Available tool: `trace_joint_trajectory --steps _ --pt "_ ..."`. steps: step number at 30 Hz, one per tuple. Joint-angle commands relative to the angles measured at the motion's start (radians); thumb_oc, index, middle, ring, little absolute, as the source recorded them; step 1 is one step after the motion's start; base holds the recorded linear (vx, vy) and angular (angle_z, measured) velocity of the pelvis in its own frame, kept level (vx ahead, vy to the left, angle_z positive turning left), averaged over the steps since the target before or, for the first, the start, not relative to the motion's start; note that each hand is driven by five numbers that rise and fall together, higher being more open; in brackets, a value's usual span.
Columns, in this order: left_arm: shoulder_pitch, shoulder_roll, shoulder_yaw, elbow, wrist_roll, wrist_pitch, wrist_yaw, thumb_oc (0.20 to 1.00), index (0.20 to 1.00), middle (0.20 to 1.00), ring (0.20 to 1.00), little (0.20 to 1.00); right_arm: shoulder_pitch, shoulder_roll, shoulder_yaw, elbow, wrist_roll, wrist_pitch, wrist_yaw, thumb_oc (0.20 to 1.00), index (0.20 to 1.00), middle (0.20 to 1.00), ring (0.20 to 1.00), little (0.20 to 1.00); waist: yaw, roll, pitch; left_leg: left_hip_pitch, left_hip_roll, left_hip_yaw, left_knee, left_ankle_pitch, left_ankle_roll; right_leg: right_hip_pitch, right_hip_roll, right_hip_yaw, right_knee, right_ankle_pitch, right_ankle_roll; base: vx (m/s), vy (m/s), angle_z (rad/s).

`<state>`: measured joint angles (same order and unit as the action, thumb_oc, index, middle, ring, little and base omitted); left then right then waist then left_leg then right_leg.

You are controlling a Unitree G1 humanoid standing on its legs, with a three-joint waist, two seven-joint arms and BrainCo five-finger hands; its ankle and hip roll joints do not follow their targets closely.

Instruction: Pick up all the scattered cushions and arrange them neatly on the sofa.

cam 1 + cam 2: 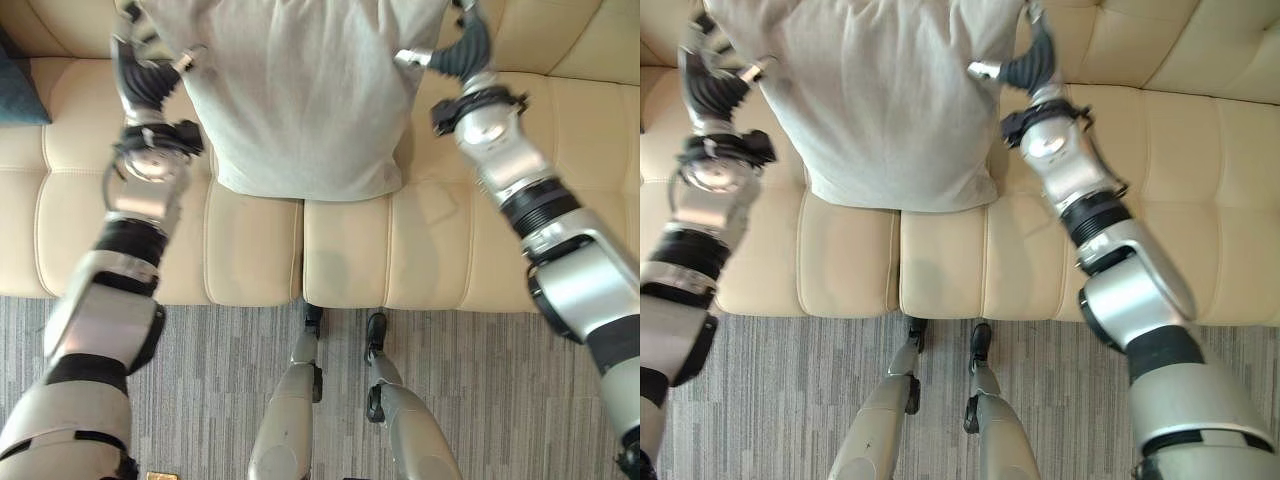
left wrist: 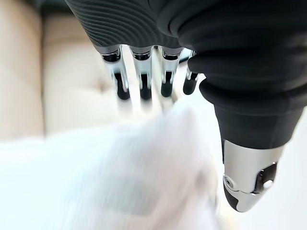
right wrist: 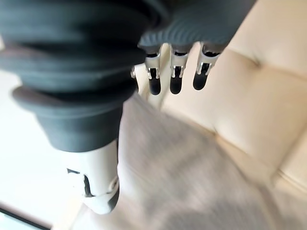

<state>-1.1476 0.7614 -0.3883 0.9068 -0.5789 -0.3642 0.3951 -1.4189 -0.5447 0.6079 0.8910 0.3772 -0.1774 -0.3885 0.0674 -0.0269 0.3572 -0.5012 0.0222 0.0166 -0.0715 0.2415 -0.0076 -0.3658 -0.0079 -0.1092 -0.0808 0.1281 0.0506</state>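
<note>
Grey cushion [image 1: 300, 90]: large, square, light grey fabric; stands against the backrest of the cream sofa [image 1: 250, 250], lower edge resting on the seat above the seam between two seat pads.

Left hand [image 1: 145, 75]: at the cushion's left edge, fingers [image 2: 141, 76] straight and extended beside the fabric, thumb apart; not curled round it.

Right hand [image 1: 460, 50]: at the cushion's right edge, fingers [image 3: 175, 74] straight, thumb apart, flat beside the cloth.

Dark blue cushion [image 1: 20, 85]: partly seen at the sofa's far left end, well apart from the grey one.

Grey striped carpet [image 1: 220, 380]: in front of the sofa.
</note>
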Motion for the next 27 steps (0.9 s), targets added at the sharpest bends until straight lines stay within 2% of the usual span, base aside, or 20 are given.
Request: trace_joint_trajectory --steps 1,2,3,7,8,10,12,13,18,19,22,23,27 --pt "0.002 -0.003 -0.017 -0.042 -0.033 -0.059 -0.060 1.000 1.000 1.000 1.000 1.000 0.035 0.029 -0.020 -0.081 0.081 -0.091 0.011 1.000 1.000 1.000 1.000 1.000 0.004 -0.020 -0.092 0.099 -0.010 0.014 -0.016 -0.125 -0.081 -0.017 -0.083 0.035 -0.006 -0.015 0.129 0.05 -0.011 0.07" --pt "0.058 0.058 -0.001 -0.108 -0.013 -0.068 -0.080 1.000 1.000 1.000 1.000 1.000 0.077 -0.041 -0.030 -0.151 0.071 -0.102 0.019 1.000 1.000 1.000 1.000 1.000 0.001 -0.020 -0.101 0.113 -0.009 0.014 -0.016 -0.133 -0.082 -0.003 -0.082 0.033 -0.007 -0.020 0.130 0.00 0.000 0.00" --pt "0.107 0.083 0.021 -0.163 -0.013 -0.075 -0.091 1.000 1.000 1.000 1.000 1.000 0.108 -0.074 -0.045 -0.212 0.054 -0.108 0.013 1.000 1.000 1.000 1.000 1.000 -0.002 -0.023 -0.106 0.115 -0.008 0.015 -0.016 -0.132 -0.081 -0.002 -0.083 0.032 -0.007 -0.018 0.129 0.03 0.004 0.03" --pt "0.489 0.110 0.242 -0.443 0.066 -0.080 -0.097 1.000 1.000 1.000 1.000 1.000 0.446 -0.133 -0.237 -0.550 -0.064 -0.130 0.022 1.000 1.000 1.000 1.000 1.000 -0.015 -0.027 -0.133 0.165 -0.004 0.026 -0.016 -0.154 -0.074 0.041 -0.084 0.030 -0.007 -0.030 0.124 0.05 0.028 0.07" --pt "0.664 0.063 0.322 -0.506 0.108 -0.074 -0.117 1.000 1.000 1.000 1.000 1.000 0.640 -0.131 -0.311 -0.659 -0.112 -0.144 0.069 1.000 1.000 1.000 1.000 1.000 -0.026 -0.033 -0.151 0.196 -0.004 0.034 -0.016 -0.169 -0.067 0.069 -0.085 0.030 -0.007 -0.038 0.121 0.09 0.044 -0.04" --pt "0.887 -0.039 0.385 -0.543 0.182 -0.031 -0.156 1.000 1.000 1.000 1.000 1.000 0.910 -0.099 -0.388 -0.754 -0.151 -0.142 0.160 1.000 1.000 1.000 1.000 1.000 -0.039 -0.036 -0.171 0.249 -0.002 0.046 -0.016 -0.186 -0.058 0.118 -0.090 0.024 -0.007 -0.049 0.119 0.10 0.037 -0.06" --pt "1.021 -0.082 0.396 -0.538 0.294 0.002 -0.173 1.000 1.000 1.000 1.000 1.000 1.075 -0.077 -0.423 -0.759 -0.189 -0.134 0.207 1.000 1.000 1.000 1.000 1.000 -0.049 -0.037 -0.183 0.291 -0.001 0.053 -0.016 -0.198 -0.051 0.155 -0.094 0.024 -0.007 -0.058 0.121 0.06 0.044 -0.28" --pt "1.125 -0.130 0.405 -0.524 0.356 0.032 -0.208 1.000 1.000 1.000 1.000 1.000 1.214 -0.057 -0.450 -0.759 -0.241 -0.124 0.243 1.000 1.000 1.000 1.000 1.000 -0.060 -0.034 -0.198 0.331 -0.001 0.061 -0.016 -0.206 -0.046 0.194 -0.096 0.026 -0.005 -0.066 0.119 0.04 0.048 -0.33" --pt "1.228 -0.173 0.375 -0.459 0.459 0.056 -0.247 1.000 1.000 1.000 1.000 1.000 1.370 -0.013 -0.452 -0.682 -0.305 -0.114 0.281 1.000 1.000 1.000 1.000 1.000 -0.081 -0.025 -0.220 0.391 -0.001 0.069 -0.013 -0.221 -0.042 0.246 -0.102 0.028 0.007 -0.081 0.119 0.00 0.055 -0.13" --pt "1.279 -0.232 0.363 -0.377 0.503 0.083 -0.264 1.000 1.000 1.000 1.000 1.000 1.459 0.015 -0.443 -0.599 -0.366 -0.081 0.308 1.000 1.000 1.000 1.000 1.000 -0.097 -0.020 -0.248 0.438 -0.002 0.077 -0.012 -0.234 -0.037 0.283 -0.103 0.031 0.016 -0.091 0.119 0.00 0.061 -0.21" --pt "1.286 -0.253 0.354 -0.344 0.509 0.089 -0.268 1.000 1.000 1.000 1.000 1.000 1.480 0.025 -0.442 -0.565 -0.385 -0.073 0.301 1.000 1.000 1.000 1.000 1.000 -0.099 -0.019 -0.255 0.453 -0.003 0.082 -0.012 -0.239 -0.036 0.293 -0.104 0.034 0.016 -0.093 0.120 -0.01 0.069 -0.17" --pt "1.304 -0.290 0.342 -0.298 0.499 0.102 -0.266 1.000 1.000 1.000 1.000 1.000 1.499 0.046 -0.441 -0.499 -0.390 -0.050 0.296 1.000 1.000 1.000 1.000 1.000 -0.109 -0.020 -0.265 0.481 -0.008 0.093 -0.016 -0.250 -0.027 0.303 -0.103 0.054 0.015 -0.087 0.121 -0.04 0.082 -0.21" --pt "1.316 -0.308 0.340 -0.280 0.485 0.104 -0.247 1.000 1.000 1.000 1.000 1.000 1.493 0.061 -0.431 -0.450 -0.367 -0.039 0.292 1.000 1.000 1.000 1.000 1.000 -0.105 -0.026 -0.247 0.487 -0.012 0.106 -0.016 -0.254 -0.015 0.285 -0.101 0.081 0.025 -0.071 0.126 -0.12 0.061 -0.38"
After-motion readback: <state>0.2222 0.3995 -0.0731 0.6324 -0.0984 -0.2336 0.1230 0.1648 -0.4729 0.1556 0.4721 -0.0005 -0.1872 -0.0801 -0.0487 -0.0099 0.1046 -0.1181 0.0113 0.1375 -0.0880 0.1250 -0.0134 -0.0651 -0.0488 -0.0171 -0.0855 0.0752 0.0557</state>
